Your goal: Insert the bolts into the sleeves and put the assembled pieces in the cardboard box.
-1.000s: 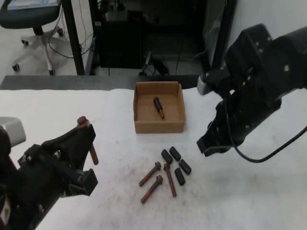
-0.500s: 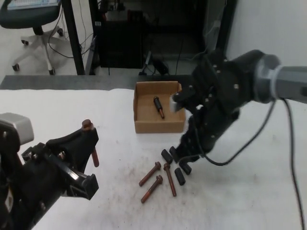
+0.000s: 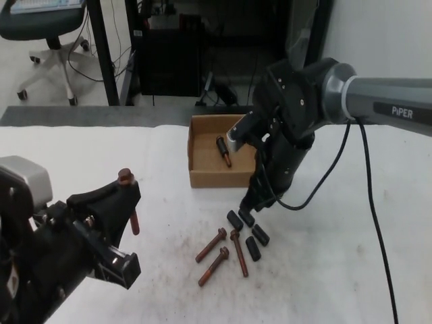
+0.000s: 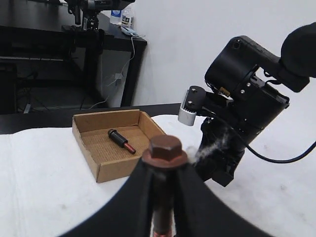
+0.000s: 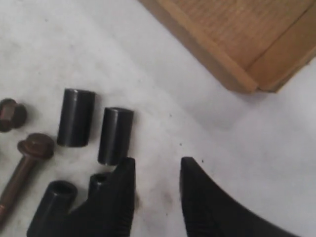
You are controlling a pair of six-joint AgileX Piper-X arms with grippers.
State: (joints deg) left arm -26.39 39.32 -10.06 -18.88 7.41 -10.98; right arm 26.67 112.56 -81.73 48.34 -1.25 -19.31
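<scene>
- Just below the middle of the high view, four black sleeves [image 3: 253, 248] lie on their sides in a loose cluster on the white bench [image 3: 351, 277].
- Directly left of them in that view, three rusty bolts [image 3: 211, 244] lie flat on the stained cover. None of them is inside a sleeve.
- Above the cluster, at the centre of the frame, the cardboard box [image 3: 223, 179] sits open-topped. One assembled piece [image 3: 223, 151], a bolt pushed through a black sleeve, lies on its floor.
- The right gripper [image 3: 255, 202] hangs low at the upper edge of the sleeve cluster, between the sleeves and the box's front wall.
- In the right wrist view its fingers [image 5: 121, 197] are spread with nothing between them. The nearest sleeve [image 5: 115, 136] lies just beyond one fingertip, and that finger partly covers another sleeve.
- The left gripper [image 4: 162, 180] sits at the lower left of the high view, well apart from the pile. It is clamped on a fourth bolt [image 3: 133, 219], held roughly upright with the hex head on top and the shank hanging below the fingers.
- The right arm [image 4: 242, 103], black with a trailing cable, shows beside the box in the left wrist view.
- Beyond the bench, an office chair [image 3: 40, 30] stands in the upper left corner of the high view, next to dark furniture legs.
</scene>
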